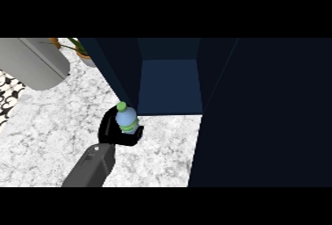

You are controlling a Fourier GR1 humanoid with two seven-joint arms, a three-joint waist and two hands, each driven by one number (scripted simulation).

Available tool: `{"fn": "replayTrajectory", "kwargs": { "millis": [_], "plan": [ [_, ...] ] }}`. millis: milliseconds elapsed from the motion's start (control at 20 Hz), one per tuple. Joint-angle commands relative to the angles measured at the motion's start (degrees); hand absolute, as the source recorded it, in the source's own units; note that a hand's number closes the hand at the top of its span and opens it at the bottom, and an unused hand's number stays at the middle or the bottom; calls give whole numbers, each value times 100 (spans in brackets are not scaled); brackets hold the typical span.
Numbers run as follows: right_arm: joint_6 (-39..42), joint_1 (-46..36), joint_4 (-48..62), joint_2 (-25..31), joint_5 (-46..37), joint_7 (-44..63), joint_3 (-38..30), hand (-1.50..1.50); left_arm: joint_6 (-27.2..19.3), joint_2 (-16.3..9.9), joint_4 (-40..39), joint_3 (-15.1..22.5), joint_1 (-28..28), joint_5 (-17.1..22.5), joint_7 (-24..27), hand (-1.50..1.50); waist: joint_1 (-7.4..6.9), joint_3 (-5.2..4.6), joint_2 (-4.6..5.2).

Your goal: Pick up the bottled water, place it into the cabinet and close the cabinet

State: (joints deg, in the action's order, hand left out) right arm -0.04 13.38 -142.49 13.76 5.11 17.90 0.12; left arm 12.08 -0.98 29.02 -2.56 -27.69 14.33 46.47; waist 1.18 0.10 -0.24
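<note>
We see one hand (115, 132), black, at centre-left of the frame, its fingers curled round the bottle (126, 118) and gripping it. Its grey forearm (91, 169) comes up from the lower edge, left of centre. From its place in the frame we can't tell for sure which arm it is; we take it as the left. The other hand doesn't show.

The bottle is pale blue with a green cap and a green label band, tilted slightly, cap toward the top left. It's held above the white marbled counter (52, 132), just in front of the cabinet (168, 83) opening, near its left wall; cap looks level with the cabinet's front lower edge. Not inside yet.

The cabinet is dark navy, open, interior lit a bit bluer. Its door (266, 114) fills the right side of the frame, swung open.

Upper left: a grey rounded appliance (32, 61) on the counter, and beside it a potted plant (81, 50), partly cut off by the cabinet side. Far left edge shows a black-and-white patterned floor (8, 99).
</note>
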Motion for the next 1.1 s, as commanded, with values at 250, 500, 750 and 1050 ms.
{"fn": "replayTrajectory", "kwargs": {
  "millis": [250, 500, 750, 1050],
  "plan": [
    [308, 53, -101, -85, 1309, 83, -846, -150, -589, 88, 710, 973, -464, 1150, -714, 150, 141, -6, -16],
    [553, -140, 397, -108, 1225, -208, -977, -150, -1170, 83, 1002, 1347, -734, 1494, -1061, 150, 156, -1, -6],
    [821, -5, 432, -142, 1531, -315, -1108, -150, -1623, 77, 1162, 1727, -718, 1667, -1018, 150, 390, 1, -20],
    [1044, -205, 834, 50, 1829, -405, -1452, -150, -2238, 73, 1369, 1872, -989, 1816, -1282, 150, 450, 9, -3]
  ]
}}
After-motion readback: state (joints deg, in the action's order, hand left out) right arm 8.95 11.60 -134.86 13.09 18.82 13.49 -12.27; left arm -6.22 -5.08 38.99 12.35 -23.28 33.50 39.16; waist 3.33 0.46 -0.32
